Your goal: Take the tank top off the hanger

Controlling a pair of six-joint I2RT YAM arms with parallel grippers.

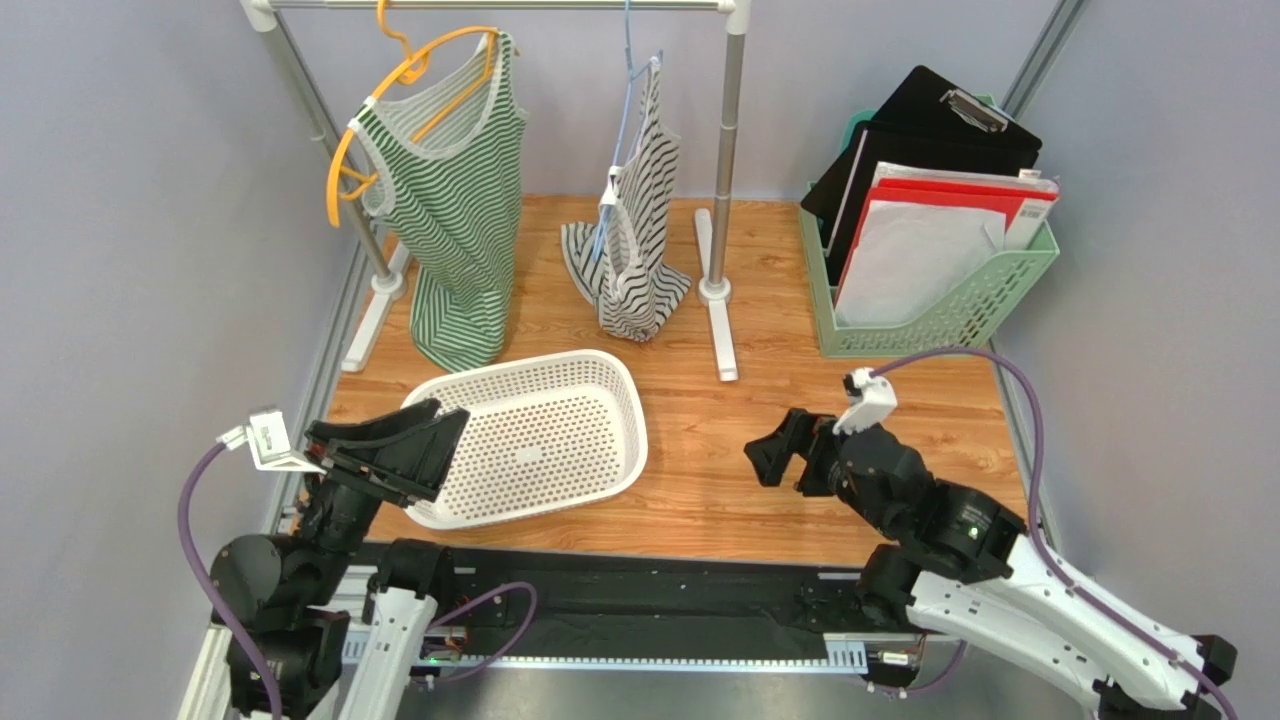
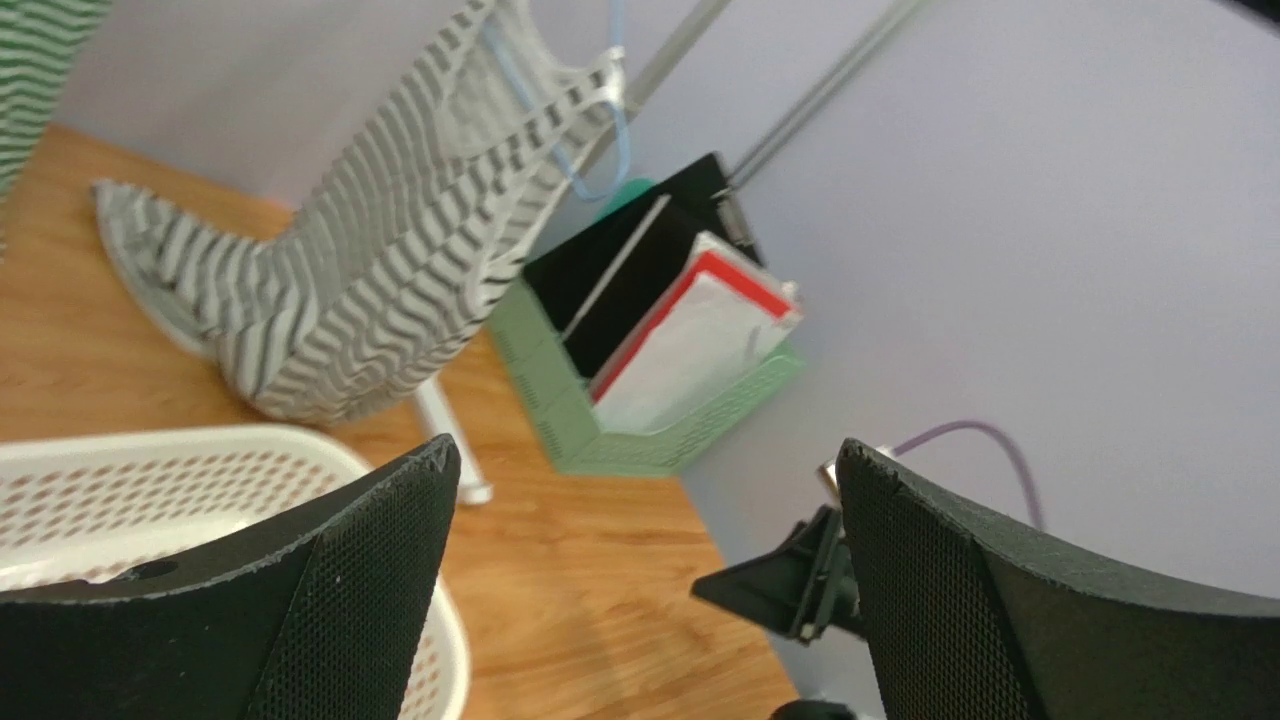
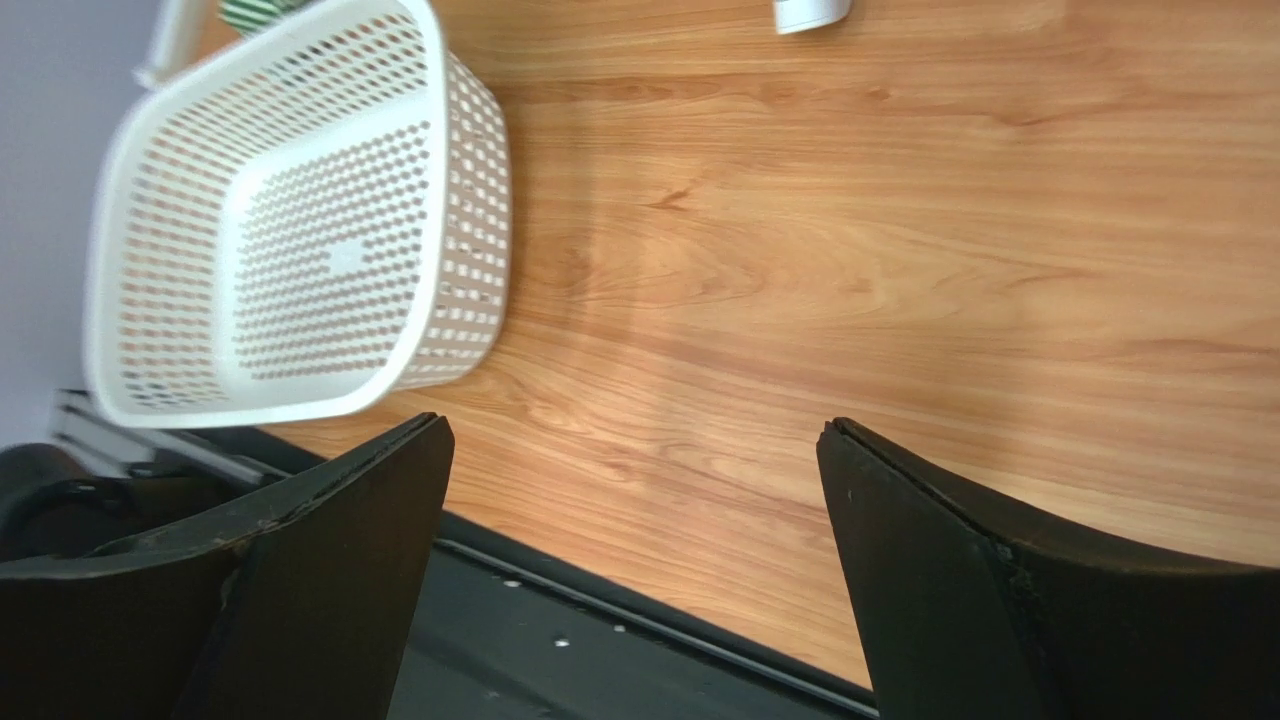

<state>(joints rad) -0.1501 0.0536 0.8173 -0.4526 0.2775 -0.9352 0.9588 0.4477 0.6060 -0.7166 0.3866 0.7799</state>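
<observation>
White basket (image 1: 624,408) near the surface's (image 1: 706,458) near-left corner shows a bare floor; green file rack (image 1: 962,308) at the far-right corner holds a clipboard (image 1: 939,128) and papers (image 1: 917,255). Green-striped tank top (image 1: 451,210) hangs on an orange hanger (image 1: 344,147) at the far-left corner, a black-striped top (image 1: 639,240) beside it. Left pincer (image 2: 646,450) and right pincer (image 3: 631,432) gape apart at the near edge

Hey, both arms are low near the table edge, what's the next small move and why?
Probably move the right gripper toward the black-striped tank top on the blue plastic hanger. It and the left gripper are open, empty, and that top hangs beyond the white perforated basket.
</observation>
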